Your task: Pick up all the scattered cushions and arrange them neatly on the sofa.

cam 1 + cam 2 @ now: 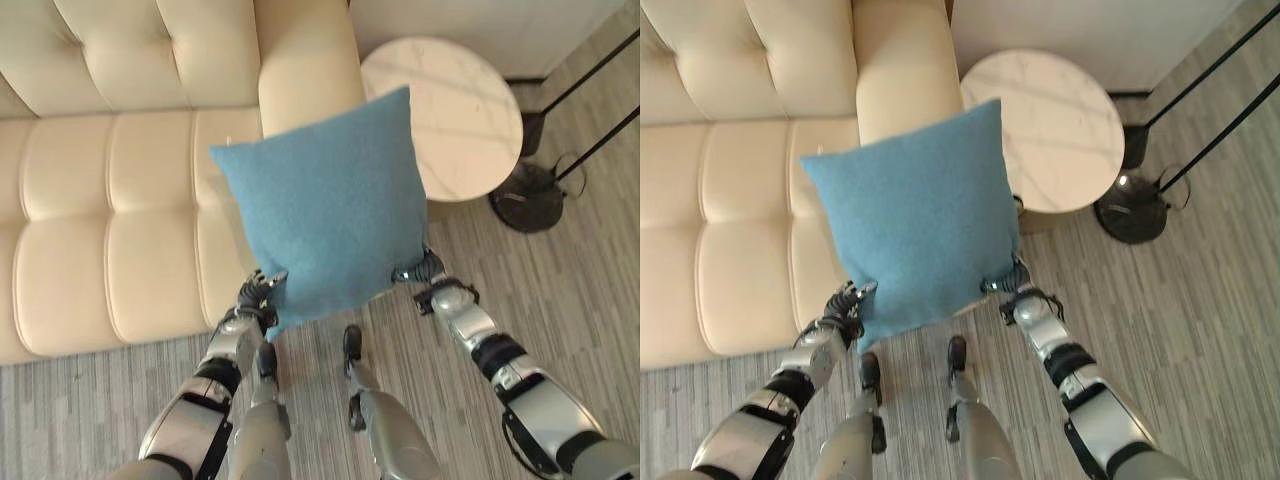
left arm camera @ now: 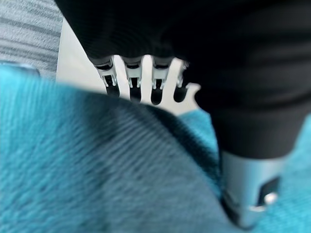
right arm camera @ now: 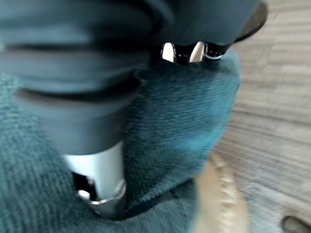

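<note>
A square blue cushion (image 1: 325,205) hangs in the air in front of the cream sofa's right arm (image 1: 305,65). My left hand (image 1: 260,295) grips its lower left corner, and my right hand (image 1: 420,268) grips its lower right corner. In the left wrist view the fingers (image 2: 136,77) go behind the blue cloth (image 2: 73,165) and the thumb (image 2: 250,189) presses on its near side. In the right wrist view the thumb (image 3: 99,187) lies on the cushion (image 3: 184,121) and the fingers curl over its edge.
The cream tufted sofa (image 1: 110,200) fills the left. A round white marble side table (image 1: 450,115) stands right of the sofa arm. A black lamp base (image 1: 528,197) with thin black legs sits on the grey wood floor (image 1: 560,290) at the right.
</note>
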Motion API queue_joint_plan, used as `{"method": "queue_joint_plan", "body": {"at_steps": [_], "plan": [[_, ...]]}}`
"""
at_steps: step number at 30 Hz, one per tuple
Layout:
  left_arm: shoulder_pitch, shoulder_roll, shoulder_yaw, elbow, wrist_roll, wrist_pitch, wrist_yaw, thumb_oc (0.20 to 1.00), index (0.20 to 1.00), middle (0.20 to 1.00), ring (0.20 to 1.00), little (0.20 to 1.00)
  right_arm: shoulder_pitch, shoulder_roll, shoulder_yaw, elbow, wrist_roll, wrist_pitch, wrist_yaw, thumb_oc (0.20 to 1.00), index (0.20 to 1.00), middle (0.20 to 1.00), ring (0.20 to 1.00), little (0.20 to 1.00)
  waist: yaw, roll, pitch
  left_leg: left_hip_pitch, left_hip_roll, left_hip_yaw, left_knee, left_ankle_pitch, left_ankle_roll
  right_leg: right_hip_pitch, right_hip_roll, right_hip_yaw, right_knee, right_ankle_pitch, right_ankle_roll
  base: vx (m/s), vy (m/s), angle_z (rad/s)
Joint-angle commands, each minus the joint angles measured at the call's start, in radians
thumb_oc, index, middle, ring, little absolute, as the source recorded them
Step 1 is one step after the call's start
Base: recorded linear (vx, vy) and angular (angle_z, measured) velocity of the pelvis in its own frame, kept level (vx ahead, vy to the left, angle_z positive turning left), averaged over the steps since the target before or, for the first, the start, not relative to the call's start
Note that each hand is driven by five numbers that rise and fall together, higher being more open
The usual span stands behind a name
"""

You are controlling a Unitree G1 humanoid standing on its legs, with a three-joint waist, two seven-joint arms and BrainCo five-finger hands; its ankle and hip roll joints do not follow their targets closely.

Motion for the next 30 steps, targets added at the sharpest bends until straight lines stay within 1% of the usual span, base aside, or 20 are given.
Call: {"method": "queue_joint_plan", "body": {"at_steps": [1, 3, 5, 6, 8, 10, 11, 12, 13, 14, 15, 16, 18, 20, 21, 23, 26, 28, 29, 30], "plan": [[-0.077, -0.032, -0.059, 0.008, -0.005, -0.038, 0.013, 1.000, 1.000, 1.000, 1.000, 1.000, -0.059, 0.047, 0.051, -0.095, 0.036, -0.100, -0.003, 1.000, 1.000, 1.000, 1.000, 1.000, 0.020, 0.002, -0.031, -0.013, 0.016, -0.068, 0.036, -0.069, -0.022, 0.014, -0.059, -0.022, 0.121, -0.202, 0.059, -0.01, -0.004, 0.03], [-0.105, -0.025, -0.075, -0.028, -0.003, -0.048, 0.017, 1.000, 1.000, 1.000, 1.000, 1.000, -0.085, 0.045, 0.054, -0.143, 0.039, -0.115, -0.014, 1.000, 1.000, 1.000, 1.000, 1.000, 0.019, 0.005, -0.021, -0.022, 0.016, -0.070, 0.029, -0.060, -0.026, 0.000, -0.061, -0.023, 0.124, -0.200, 0.060, 0.00, -0.001, -0.02], [-0.126, -0.028, -0.112, -0.113, 0.014, -0.055, 0.007, 1.000, 1.000, 1.000, 1.000, 1.000, -0.097, 0.046, 0.065, -0.235, 0.028, -0.128, -0.007, 1.000, 1.000, 1.000, 1.000, 1.000, 0.015, 0.008, -0.011, -0.028, 0.017, -0.071, 0.017, -0.053, -0.029, -0.010, -0.062, -0.031, 0.127, -0.201, 0.063, 0.01, 0.001, -0.03], [-0.126, -0.028, -0.112, -0.114, 0.014, -0.055, 0.007, 1.000, 1.000, 1.000, 1.000, 1.000, -0.097, 0.046, 0.065, -0.235, 0.028, -0.128, -0.007, 1.000, 1.000, 1.000, 1.000, 1.000, 0.015, 0.008, -0.011, -0.028, 0.017, -0.071, 0.017, -0.053, -0.029, -0.010, -0.062, -0.031, 0.127, -0.201, 0.063, 0.02, 0.003, 0.03], [-0.117, -0.042, -0.140, -0.225, 0.008, -0.065, -0.010, 1.000, 1.000, 1.000, 1.000, 1.000, -0.082, 0.055, 0.081, -0.337, 0.028, -0.143, 0.010, 1.000, 1.000, 1.000, 1.000, 1.000, 0.013, 0.012, -0.005, -0.023, 0.016, -0.071, 0.004, -0.049, -0.031, -0.011, -0.062, -0.031, 0.129, -0.202, 0.064, 0.03, 0.008, 0.03], [-0.108, -0.051, -0.146, -0.255, -0.003, -0.066, -0.015, 0.784, 0.784, 0.784, 0.784, 0.784, -0.071, 0.062, 0.084, -0.370, 0.027, -0.144, 0.020, 1.000, 1.000, 1.000, 1.000, 1.000, 0.010, 0.012, -0.007, -0.023, 0.016, -0.071, 0.000, -0.047, -0.031, -0.013, -0.062, -0.032, 0.127, -0.199, 0.065, 0.00, 0.000, 0.00], [-0.102, -0.062, -0.152, -0.281, -0.022, -0.066, -0.020, 0.404, 0.404, 0.404, 0.404, 0.404, -0.063, 0.069, 0.089, -0.403, 0.031, -0.147, 0.027, 1.000, 1.000, 1.000, 1.000, 1.000, 0.009, 0.011, -0.007, -0.020, 0.016, -0.071, -0.003, -0.047, -0.031, -0.012, -0.062, -0.033, 0.125, -0.200, 0.065, 0.00, 0.000, 0.00], [-0.096, -0.078, -0.160, -0.303, -0.038, -0.067, -0.029, 0.200, 0.200, 0.200, 0.200, 0.200, -0.051, 0.076, 0.095, -0.430, 0.038, -0.154, 0.039, 1.000, 1.000, 1.000, 1.000, 1.000, 0.008, 0.012, -0.007, -0.016, 0.017, -0.070, -0.009, -0.047, -0.032, -0.009, -0.062, -0.034, 0.123, -0.200, 0.065, 0.00, 0.000, 0.00], [-0.086, -0.091, -0.169, -0.335, -0.051, -0.068, -0.037, 0.200, 0.200, 0.200, 0.200, 0.200, -0.037, 0.086, 0.096, -0.461, 0.052, -0.158, 0.048, 1.000, 1.000, 1.000, 1.000, 1.000, 0.007, 0.012, -0.005, -0.012, 0.017, -0.069, -0.012, -0.048, -0.032, -0.008, -0.062, -0.032, 0.121, -0.199, 0.066, 0.00, 0.000, 0.00], [-0.062, -0.117, -0.185, -0.384, -0.089, -0.063, -0.066, 0.200, 0.200, 0.200, 0.200, 0.200, -0.013, 0.104, 0.107, -0.510, 0.090, -0.177, 0.074, 0.542, 0.542, 0.542, 0.542, 0.542, 0.008, 0.011, -0.001, 0.000, 0.019, -0.067, -0.017, -0.051, -0.033, -0.002, -0.061, -0.031, 0.118, -0.198, 0.067, 0.00, 0.000, 0.00], [-0.051, -0.134, -0.196, -0.395, -0.115, -0.059, -0.086, 0.200, 0.200, 0.200, 0.200, 0.200, 0.003, 0.116, 0.115, -0.529, 0.111, -0.183, 0.094, 0.435, 0.435, 0.435, 0.435, 0.435, 0.008, 0.011, 0.000, 0.004, 0.018, -0.066, -0.020, -0.051, -0.033, 0.000, -0.061, -0.031, 0.114, -0.198, 0.067, 0.00, 0.000, 0.00], [-0.041, -0.150, -0.202, -0.398, -0.140, -0.057, -0.104, 0.200, 0.200, 0.200, 0.200, 0.200, 0.016, 0.129, 0.126, -0.541, 0.136, -0.195, 0.112, 0.200, 0.200, 0.200, 0.200, 0.200, 0.008, 0.011, 0.002, 0.008, 0.019, -0.065, -0.022, -0.052, -0.033, 0.002, -0.060, -0.030, 0.113, -0.198, 0.067, 0.01, 0.005, -0.03], [-0.037, -0.164, -0.209, -0.401, -0.161, -0.058, -0.117, 0.200, 0.200, 0.200, 0.200, 0.200, 0.027, 0.138, 0.135, -0.544, 0.162, -0.201, 0.125, 0.200, 0.200, 0.200, 0.200, 0.200, 0.007, 0.010, 0.001, 0.006, 0.018, -0.065, -0.023, -0.050, -0.034, 0.001, -0.060, -0.029, 0.110, -0.195, 0.067, 0.00, 0.000, 0.00], [-0.024, -0.203, -0.235, -0.413, -0.227, -0.054, -0.154, 0.200, 0.200, 0.200, 0.200, 0.200, 0.051, 0.172, 0.165, -0.534, 0.256, -0.220, 0.166, 0.200, 0.200, 0.200, 0.200, 0.200, 0.010, 0.009, 0.014, 0.013, 0.019, -0.065, -0.026, -0.049, -0.037, 0.006, -0.058, -0.029, 0.107, -0.196, 0.066, 0.00, 0.000, 0.00], [-0.025, -0.203, -0.235, -0.413, -0.228, -0.054, -0.154, 0.200, 0.200, 0.200, 0.200, 0.200, 0.051, 0.172, 0.165, -0.534, 0.256, -0.220, 0.166, 0.200, 0.200, 0.200, 0.200, 0.200, 0.009, 0.009, 0.012, 0.009, 0.019, -0.065, -0.026, -0.048, -0.036, 0.003, -0.059, -0.030, 0.106, -0.194, 0.066, -0.04, -0.008, 0.01], [-0.002, -0.268, -0.270, -0.401, -0.323, -0.065, -0.181, 0.200, 0.200, 0.200, 0.200, 0.200, 0.119, 0.279, 0.219, -0.444, 0.571, -0.241, 0.272, 0.200, 0.200, 0.200, 0.200, 0.200, 0.019, 0.008, 0.031, 0.017, 0.021, -0.069, -0.034, -0.043, -0.041, 0.008, -0.057, -0.034, 0.106, -0.193, 0.064, -0.02, -0.006, 0.01], [0.026, -0.284, -0.289, -0.462, -0.381, -0.095, -0.180, 0.200, 0.200, 0.200, 0.200, 0.200, 0.167, 0.318, 0.246, -0.412, 0.751, -0.281, 0.309, 0.200, 0.200, 0.200, 0.200, 0.200, 0.029, 0.011, 0.033, 0.030, 0.018, -0.072, -0.040, -0.044, -0.043, 0.021, -0.058, -0.038, 0.105, -0.195, 0.066, 0.00, 0.001, 0.01], [0.034, -0.281, -0.293, -0.492, -0.381, -0.103, -0.178, 0.200, 0.200, 0.200, 0.200, 0.200, 0.177, 0.320, 0.251, -0.416, 0.774, -0.282, 0.314, 0.200, 0.200, 0.200, 0.200, 0.200, 0.031, 0.013, 0.032, 0.032, 0.017, -0.072, -0.041, -0.045, -0.043, 0.023, -0.059, -0.038, 0.105, -0.195, 0.066, -0.01, 0.024, 0.12], [0.046, -0.273, -0.304, -0.554, -0.384, -0.112, -0.182, 0.200, 0.200, 0.200, 0.200, 0.200, 0.209, 0.326, 0.260, -0.428, 0.844, -0.287, 0.338, 0.200, 0.200, 0.200, 0.200, 0.200, 0.036, 0.017, 0.024, 0.040, 0.015, -0.073, -0.041, -0.049, -0.042, 0.034, -0.061, -0.038, 0.103, -0.196, 0.069, 0.00, 0.047, 0.12], [0.054, -0.265, -0.312, -0.570, -0.370, -0.121, -0.180, 0.200, 0.200, 0.200, 0.200, 0.200, 0.213, 0.325, 0.262, -0.436, 0.855, -0.292, 0.341, 0.200, 0.200, 0.200, 0.200, 0.200, 0.038, 0.019, 0.018, 0.045, 0.014, -0.073, -0.041, -0.051, -0.042, 0.040, -0.062, -0.037, 0.103, -0.196, 0.069, 0.00, 0.061, 0.08]]}}
